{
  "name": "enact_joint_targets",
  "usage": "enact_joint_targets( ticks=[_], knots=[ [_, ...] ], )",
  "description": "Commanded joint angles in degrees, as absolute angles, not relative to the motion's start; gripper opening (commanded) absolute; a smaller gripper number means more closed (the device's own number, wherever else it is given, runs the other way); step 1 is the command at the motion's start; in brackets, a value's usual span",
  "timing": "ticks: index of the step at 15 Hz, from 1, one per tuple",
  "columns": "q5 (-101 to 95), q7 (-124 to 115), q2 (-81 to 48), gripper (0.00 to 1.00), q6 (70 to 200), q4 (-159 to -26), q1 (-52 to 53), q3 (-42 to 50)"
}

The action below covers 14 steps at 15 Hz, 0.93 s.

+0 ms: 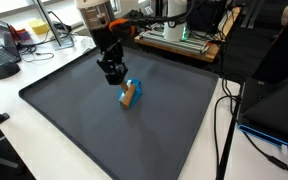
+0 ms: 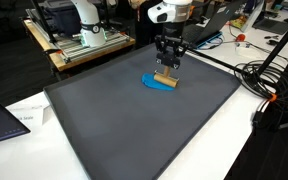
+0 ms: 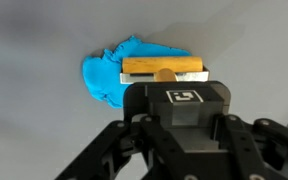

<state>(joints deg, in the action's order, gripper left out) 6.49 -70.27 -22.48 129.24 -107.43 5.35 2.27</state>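
The gripper (image 2: pixel 167 66) stands over the dark mat (image 2: pixel 134 130) on the worktop. Its jaws are drawn in and seem to pinch the wooden roller (image 3: pixel 164 66) from above. In the wrist view, the roller rests on blue dough (image 3: pixel 104 76), which spreads out toward 9 o'clock. In an exterior view, the roller (image 1: pixel 130 96) leans tilted, at 5 o'clock from the gripper.

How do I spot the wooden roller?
Find the big dark grey mat on the table. Just under the gripper lies a small wooden roller. It is tan and straight-edged, unlike the shapeless bright blue dough touching it.
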Motion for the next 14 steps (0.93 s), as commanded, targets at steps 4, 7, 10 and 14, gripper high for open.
enact_joint_targets(
  ticks=[4, 7, 10, 14],
  knots=[
    [5.03, -70.24, -27.35, 0.22, 134.54, -107.53, 4.98, 3.65],
    [4.99, -69.88, -27.56, 0.22, 134.7, -107.46, 4.83, 3.71],
    [4.69, -69.75, -27.62, 0.22, 134.91, -107.49, 4.75, 3.94],
    [4.43, -69.76, -27.65, 0.22, 135.01, -107.46, 4.65, 4.26]
  ],
)
